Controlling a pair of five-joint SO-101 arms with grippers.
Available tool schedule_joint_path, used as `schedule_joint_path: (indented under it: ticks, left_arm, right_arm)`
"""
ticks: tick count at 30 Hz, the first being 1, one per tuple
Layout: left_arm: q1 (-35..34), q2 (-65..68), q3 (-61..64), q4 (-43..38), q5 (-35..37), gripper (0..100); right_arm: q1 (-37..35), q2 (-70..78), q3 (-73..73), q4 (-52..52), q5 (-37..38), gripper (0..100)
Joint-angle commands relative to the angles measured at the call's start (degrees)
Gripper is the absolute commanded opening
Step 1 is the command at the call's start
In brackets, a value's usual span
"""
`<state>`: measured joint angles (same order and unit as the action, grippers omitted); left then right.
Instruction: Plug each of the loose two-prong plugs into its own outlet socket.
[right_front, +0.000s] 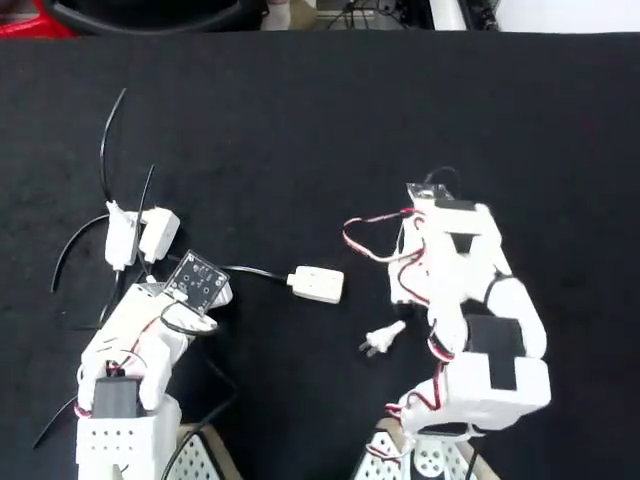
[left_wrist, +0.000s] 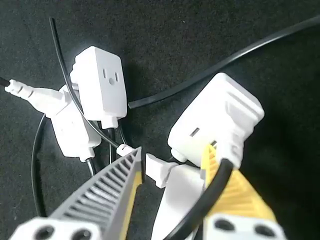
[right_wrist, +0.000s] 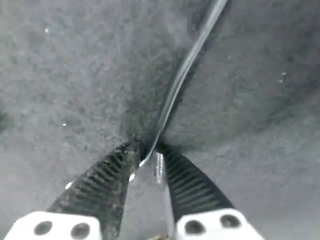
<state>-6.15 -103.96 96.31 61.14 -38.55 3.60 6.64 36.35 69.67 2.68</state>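
Two white sockets lie together at the left of the black counter (right_front: 300, 120). The outlet socket (left_wrist: 100, 82) lies face up, and the second socket (left_wrist: 72, 127) touches its side, with a black cord (left_wrist: 25, 92) running to it. Thin black cables trail from both.

Your left gripper (left_wrist: 172, 157) sits just beside that pair. Its fingers (left_wrist: 117, 187) stand apart, straddling a white plug body (left_wrist: 175, 200). That body rests against the yellow finger and leaves a dark gap on the grey finger's side. A white socket block (left_wrist: 215, 117) lies just past the fingertips, and a black cable (left_wrist: 217, 182) crosses the yellow finger.

Near the middle of the counter you have a white adapter block (right_front: 318, 284), with its black lead running back toward the left arm. The loose two-prong plug (right_front: 383, 340) lies on the cloth near it, between the two arms and touching neither.

Your right gripper (right_wrist: 146, 152) is down at the counter on the right side. Its fingers (right_wrist: 105, 185) are drawn almost together at the tips, pinching a thin cable (right_wrist: 180, 75) that runs away across the cloth.
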Motion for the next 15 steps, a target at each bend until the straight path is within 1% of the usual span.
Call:
schedule_joint_path:
  ticks: [1, 4, 6, 10, 15]
  left_arm:
    - [-0.7, 0.0, 1.1, 0.2, 0.2, 19]
    - [-0.7, 0.0, 1.1, 0.2, 0.2, 19]
    - [-0.7, 0.0, 1.1, 0.2, 0.2, 19]
    - [-0.7, 0.0, 1.1, 0.2, 0.2, 19]
    - [-0.7, 0.0, 1.1, 0.2, 0.2, 19]
  right_arm:
    - [-0.4, -1.5, -5.9, 5.5, 2.9, 1.1]
    - [0.1, -1.0, -12.9, 12.4, 5.3, 1.1]
    - [0.1, 0.5, -17.6, 14.9, 6.4, 1.1]
    - [-0.2, 7.2, -28.5, 15.9, 7.4, 1.1]
    - [-0.4, 20.6, -43.0, 15.9, 15.6, 1.1]
